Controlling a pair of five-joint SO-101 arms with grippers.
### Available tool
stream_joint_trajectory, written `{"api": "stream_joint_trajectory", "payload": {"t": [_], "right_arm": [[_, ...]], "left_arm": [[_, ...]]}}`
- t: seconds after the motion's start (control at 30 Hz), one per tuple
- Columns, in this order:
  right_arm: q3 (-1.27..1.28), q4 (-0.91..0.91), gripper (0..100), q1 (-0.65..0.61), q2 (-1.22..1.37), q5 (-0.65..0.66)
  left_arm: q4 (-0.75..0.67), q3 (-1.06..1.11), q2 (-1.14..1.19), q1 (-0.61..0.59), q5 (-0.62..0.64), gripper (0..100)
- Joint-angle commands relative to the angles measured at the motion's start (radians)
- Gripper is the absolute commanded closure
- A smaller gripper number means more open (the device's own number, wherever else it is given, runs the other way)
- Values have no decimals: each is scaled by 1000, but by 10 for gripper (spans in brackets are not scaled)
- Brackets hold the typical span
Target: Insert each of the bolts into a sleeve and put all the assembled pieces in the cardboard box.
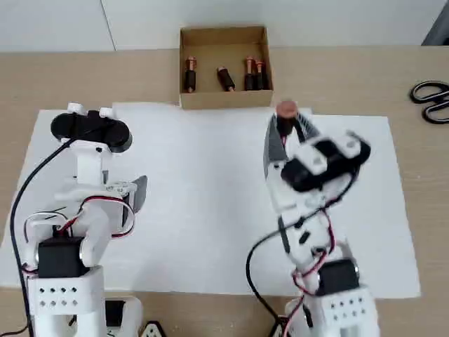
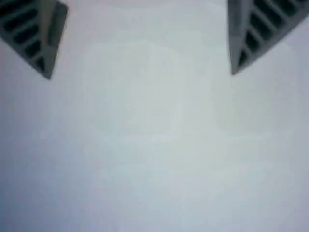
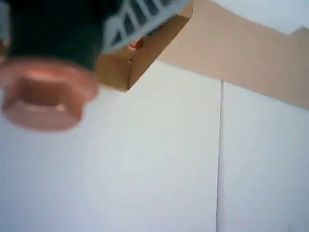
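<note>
Assembled piece (image 1: 285, 116), black sleeve with copper bolt head, clamped between the fingers of the right gripper (image 1: 286, 128) and held above the white paper (image 1: 210, 210), just short of the near right corner of the cardboard box (image 1: 224, 100). Long axis judged as roughly upright or leaning a little toward the box, copper head on top; exact tilt hard to tell. From the right wrist, copper end of the piece close to the camera, with the box corner (image 3: 123, 72) just behind it. Opening of the box lying forward and to the left of this gripper, so probably a short carry over the front wall and toward the left, then a release above a free spot. Four finished pieces (image 1: 225, 78) already lying inside, long axes mostly pointing away from the arms, with gaps between them; some care probably needed not to drop onto them. Left gripper (image 2: 140, 72) with fingers wide apart, holding nothing, hanging above bare paper, well apart from the box and from the piece. Right arm clearly the nearer one for the coming move
</note>
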Motion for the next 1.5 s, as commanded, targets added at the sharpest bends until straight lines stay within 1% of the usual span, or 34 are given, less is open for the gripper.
{"api": "stream_joint_trajectory", "payload": {"t": [0.0,0.17,0.3,0.47,0.63,0.83,1.0,1.3,1.47], "right_arm": [[-364,-56,995,10,354,14],[-796,-47,995,10,779,14],[-1076,-47,995,8,1102,14],[-1327,-47,995,8,1478,14],[-1553,-45,995,-10,1764,14],[-1788,74,995,-38,1962,11],[-1929,94,995,-65,2078,12],[-1987,94,995,-122,2178,12],[-1987,85,995,-125,2224,11]], "left_arm": [[2,-2,-14,-11,-11,778],[5,-1,-14,-11,-11,778],[5,-1,-14,-11,-11,778],[6,-1,-14,-11,-11,778],[48,22,-14,-11,-8,778],[91,42,-15,-11,-9,778],[91,44,-15,-11,-8,778],[92,44,-15,-11,-8,778],[130,44,-15,-11,-11,778]]}}
